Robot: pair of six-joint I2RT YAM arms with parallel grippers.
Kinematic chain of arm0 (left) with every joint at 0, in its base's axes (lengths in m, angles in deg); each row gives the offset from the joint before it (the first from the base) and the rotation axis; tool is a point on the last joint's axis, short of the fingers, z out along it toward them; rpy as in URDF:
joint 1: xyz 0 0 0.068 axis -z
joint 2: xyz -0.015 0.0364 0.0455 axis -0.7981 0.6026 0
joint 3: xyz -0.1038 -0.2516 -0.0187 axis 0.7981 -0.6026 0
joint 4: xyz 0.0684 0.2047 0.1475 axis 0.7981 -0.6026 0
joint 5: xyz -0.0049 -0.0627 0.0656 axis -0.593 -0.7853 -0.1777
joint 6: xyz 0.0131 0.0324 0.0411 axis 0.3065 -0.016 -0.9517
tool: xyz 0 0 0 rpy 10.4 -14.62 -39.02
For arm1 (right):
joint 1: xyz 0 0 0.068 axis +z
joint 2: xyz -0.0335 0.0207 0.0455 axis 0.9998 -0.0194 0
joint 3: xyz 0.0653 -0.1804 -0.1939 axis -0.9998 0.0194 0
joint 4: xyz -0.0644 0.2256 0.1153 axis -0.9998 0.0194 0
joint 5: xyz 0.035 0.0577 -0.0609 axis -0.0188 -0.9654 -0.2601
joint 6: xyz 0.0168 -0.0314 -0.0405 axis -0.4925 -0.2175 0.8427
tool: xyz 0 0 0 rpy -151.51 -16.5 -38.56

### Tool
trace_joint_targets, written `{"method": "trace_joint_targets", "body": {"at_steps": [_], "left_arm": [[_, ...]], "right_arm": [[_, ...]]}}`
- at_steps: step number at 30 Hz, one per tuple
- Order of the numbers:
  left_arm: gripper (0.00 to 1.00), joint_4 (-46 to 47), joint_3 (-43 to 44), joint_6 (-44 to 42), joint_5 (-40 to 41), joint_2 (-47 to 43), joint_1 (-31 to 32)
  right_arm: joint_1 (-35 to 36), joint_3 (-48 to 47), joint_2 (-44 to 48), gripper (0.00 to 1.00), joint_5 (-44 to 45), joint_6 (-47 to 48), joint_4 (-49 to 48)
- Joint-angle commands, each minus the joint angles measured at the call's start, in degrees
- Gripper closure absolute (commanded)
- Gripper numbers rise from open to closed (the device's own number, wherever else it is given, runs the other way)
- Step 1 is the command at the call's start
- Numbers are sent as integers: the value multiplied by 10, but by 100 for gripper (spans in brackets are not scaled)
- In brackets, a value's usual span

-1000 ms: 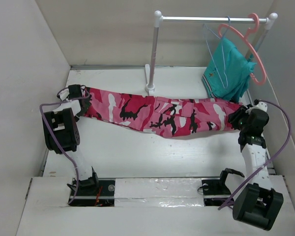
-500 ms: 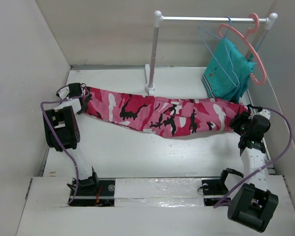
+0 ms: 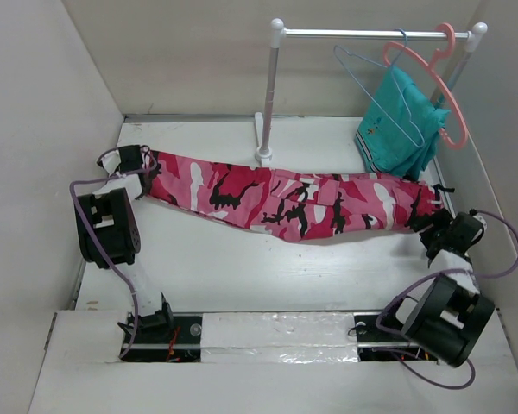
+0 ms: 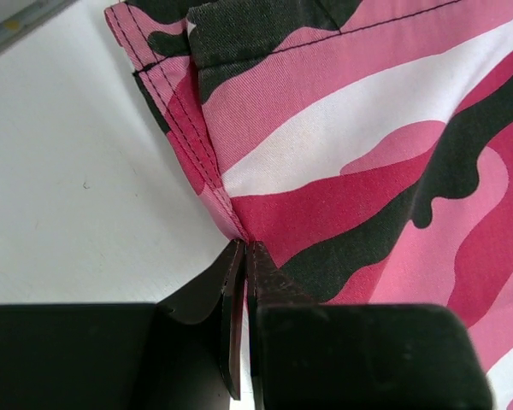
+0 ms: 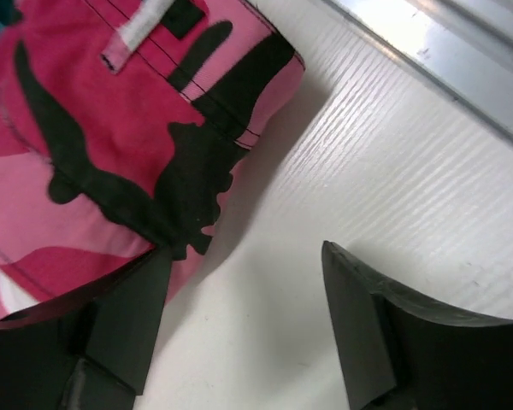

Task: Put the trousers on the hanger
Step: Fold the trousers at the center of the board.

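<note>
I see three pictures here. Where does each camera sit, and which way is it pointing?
Top external: fixed above and behind the arms, looking down on the table; shows the left arm, the right arm, the trousers and the hanger.
Left wrist: on the left arm's wrist, looking along the left gripper, shut on the trousers' edge.
Right wrist: on the right arm's wrist, looking down past the open right gripper at the table.
Shared: all three show the trousers, the wrist views opposite ends.

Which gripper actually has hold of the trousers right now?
The left gripper: its jaws are pinched shut on an edge of the trousers. The right gripper stands open beside the other end, gripping nothing.
</note>
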Motion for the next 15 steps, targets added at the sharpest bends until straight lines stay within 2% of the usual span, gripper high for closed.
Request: {"method": "trace_joint_targets", "body": {"at_steps": [1,3,5,6,8,9,13,15], "left_arm": [[100,10,1,-16,28,-47,-6],[100,11,1,-22,28,-57,-6],[100,13,-1,-27,28,-63,-6],[100,13,0,-29,29,-66,-6],[100,13,1,-32,34,-72,-6],[100,10,2,-35,40,-74,-6],[100,-11,17,-32,66,-87,-6],[100,-28,29,-31,82,-94,-6]], "right_arm": [[-2,-36,-62,27,-33,-37,-74],[13,-57,-111,30,-34,-50,-95],[26,-64,-139,41,-16,-67,-129],[33,-75,-155,50,-7,-71,-131],[38,-84,-196,76,-5,-81,-139],[38,-86,-203,100,-7,-82,-139],[31,-73,-133,100,28,-68,-106],[31,-81,-54,100,56,-61,-48]]}}
